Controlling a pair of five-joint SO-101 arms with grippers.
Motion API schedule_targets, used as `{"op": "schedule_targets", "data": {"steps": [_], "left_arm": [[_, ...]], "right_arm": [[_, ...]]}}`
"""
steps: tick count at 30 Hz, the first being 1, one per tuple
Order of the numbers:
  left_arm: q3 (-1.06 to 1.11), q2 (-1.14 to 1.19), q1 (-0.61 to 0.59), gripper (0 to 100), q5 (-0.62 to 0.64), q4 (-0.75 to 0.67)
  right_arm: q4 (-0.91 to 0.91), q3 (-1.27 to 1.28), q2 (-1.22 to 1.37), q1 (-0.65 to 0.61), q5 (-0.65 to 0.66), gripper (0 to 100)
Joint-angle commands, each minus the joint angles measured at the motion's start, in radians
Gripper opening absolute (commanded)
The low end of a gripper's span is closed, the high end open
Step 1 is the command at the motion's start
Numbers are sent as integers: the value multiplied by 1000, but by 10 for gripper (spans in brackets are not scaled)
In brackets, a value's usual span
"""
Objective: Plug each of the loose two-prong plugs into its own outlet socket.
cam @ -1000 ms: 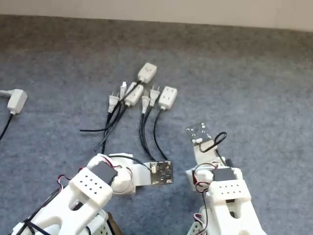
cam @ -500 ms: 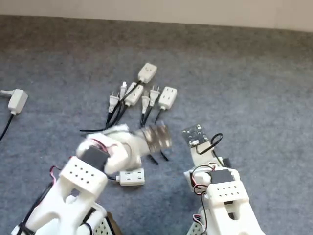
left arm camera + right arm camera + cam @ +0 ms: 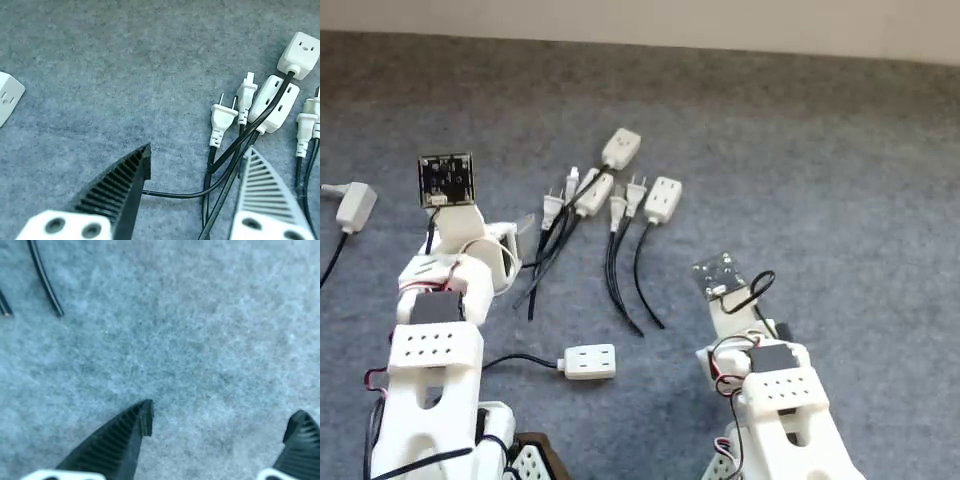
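Plugs (image 3: 551,207) loose beside outlet sockets (image 3: 663,199); left end effector (image 3: 197,149) spread above cords (image 3: 175,194).

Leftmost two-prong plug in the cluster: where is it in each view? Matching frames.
High view: leftmost plug, at the cluster's left edge.
Left wrist view: the plug just ahead of the open left gripper, prongs pointing away.
Right wrist view: carpet and two black cord ends.
Shared landmark: the long white socket beside it.

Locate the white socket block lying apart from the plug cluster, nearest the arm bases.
High view: the socket block lies on the carpet between the left arm and the right arm, nearer the left, below the plug cluster.
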Motion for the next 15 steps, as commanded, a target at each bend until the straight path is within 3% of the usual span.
{"op": "schedule_targets", "data": {"steps": [1, 7, 12, 15], "left_arm": [[15, -8, -18, 285, 15, -86], [25, -7, -24, 285, -11, -114], [-5, 45, -107, 285, -14, -118], [-73, 159, -203, 285, 40, -121]], "right_arm": [[21, -140, -8, -36, -26, 410], [271, -570, 151, -214, -84, 410], [255, -863, 449, -312, -282, 393], [160, -990, 636, -329, -437, 290]]}}
